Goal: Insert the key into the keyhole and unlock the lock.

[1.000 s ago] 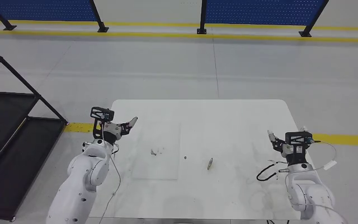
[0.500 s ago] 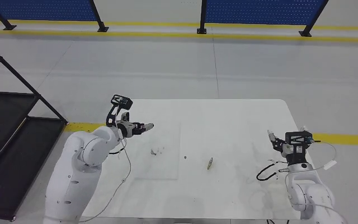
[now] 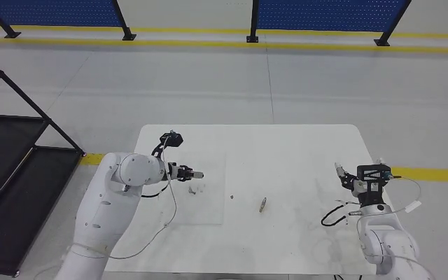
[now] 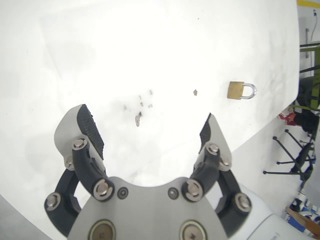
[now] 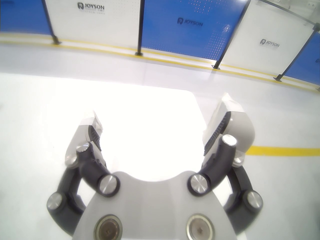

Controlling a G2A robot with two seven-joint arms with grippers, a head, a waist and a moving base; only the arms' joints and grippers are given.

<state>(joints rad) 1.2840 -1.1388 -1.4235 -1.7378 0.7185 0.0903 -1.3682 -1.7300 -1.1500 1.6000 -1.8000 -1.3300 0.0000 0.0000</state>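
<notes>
Left wrist view: left gripper (image 4: 147, 118) wide open, aimed at key (image 4: 137, 120) for pickup; padlock (image 4: 236, 90) further right; right gripper (image 5: 161, 111) open, parked.

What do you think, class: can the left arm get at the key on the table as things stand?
Probably yes. The left gripper is open over the table, the small key lies just ahead of it, and nothing stands between them. The padlock lies farther off, out of the way.
</notes>
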